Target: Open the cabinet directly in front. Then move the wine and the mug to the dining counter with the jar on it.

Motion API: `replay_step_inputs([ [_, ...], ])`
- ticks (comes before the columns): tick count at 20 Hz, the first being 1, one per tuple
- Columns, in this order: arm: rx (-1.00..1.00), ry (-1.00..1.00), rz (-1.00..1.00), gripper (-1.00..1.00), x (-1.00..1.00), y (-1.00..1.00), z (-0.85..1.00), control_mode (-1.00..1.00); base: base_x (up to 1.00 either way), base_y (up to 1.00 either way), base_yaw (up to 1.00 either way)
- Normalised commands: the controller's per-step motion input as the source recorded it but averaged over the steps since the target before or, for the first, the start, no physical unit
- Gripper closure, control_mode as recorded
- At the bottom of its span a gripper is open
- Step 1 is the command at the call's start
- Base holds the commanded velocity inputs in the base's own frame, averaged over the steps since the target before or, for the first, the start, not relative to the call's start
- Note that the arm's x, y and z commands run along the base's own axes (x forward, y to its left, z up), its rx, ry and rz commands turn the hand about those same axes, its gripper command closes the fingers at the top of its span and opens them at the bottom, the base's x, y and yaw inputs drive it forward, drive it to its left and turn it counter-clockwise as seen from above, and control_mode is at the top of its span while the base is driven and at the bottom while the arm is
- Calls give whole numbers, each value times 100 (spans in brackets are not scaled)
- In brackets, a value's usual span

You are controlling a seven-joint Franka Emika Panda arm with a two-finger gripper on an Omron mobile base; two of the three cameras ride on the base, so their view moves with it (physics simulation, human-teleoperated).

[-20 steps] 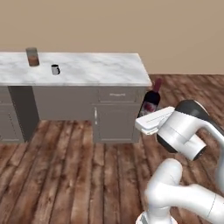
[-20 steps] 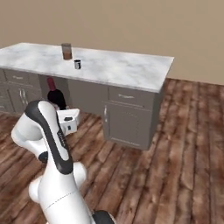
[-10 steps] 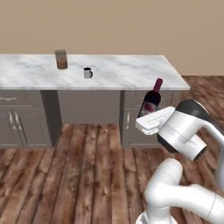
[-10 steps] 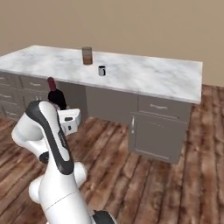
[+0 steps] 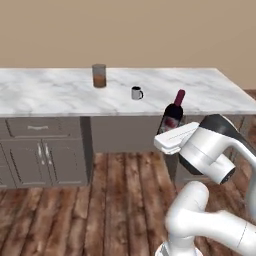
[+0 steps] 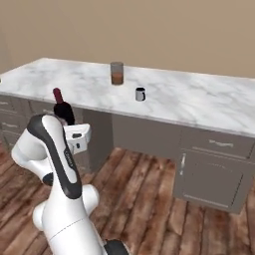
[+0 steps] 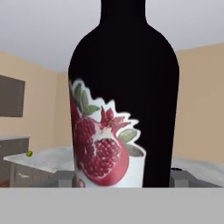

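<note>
My gripper (image 5: pixel 170 132) is shut on the wine (image 5: pixel 172 114), a dark bottle with a red foil neck, and holds it upright above the floor in front of the dining counter (image 5: pixel 50 92). The right base view has the wine (image 6: pixel 62 108) above my gripper (image 6: pixel 69 127), in front of the left part of the counter (image 6: pixel 199 99). Close up in the hand view is the wine (image 7: pixel 124 109) with its pomegranate label. On the marble top stand the jar (image 5: pixel 99 75) (image 6: pixel 117 73) and, a little nearer and to its right, the mug (image 5: pixel 136 93) (image 6: pixel 140 94). The cabinet is out of view.
Dark drawers and doors (image 5: pixel 45 150) (image 6: pixel 209 164) run under the marble top, with a recess between them. Wooden floor (image 5: pixel 115 200) lies between me and the counter. Behind the bottle, the hand view has another marble surface with a small green object (image 7: pixel 29 153).
The whole picture has shifted as the base drove: the counter, jar and mug slid across and grew larger. The wine stays in my gripper in the same pose.
</note>
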Motion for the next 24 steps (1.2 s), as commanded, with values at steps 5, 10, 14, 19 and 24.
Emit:
replay_step_inputs([
  [5,0,0,0,100,0,0,0,100,100,100,-17],
  [10,0,0,0,100,0,0,0,100,100,100,-26],
  [14,0,0,0,100,0,0,0,100,56,93,-64],
  [19,0,0,0,100,0,0,0,100,46,55,-59],
  [24,0,6,-7,100,7,8,-2,-100,0,0,0],
])
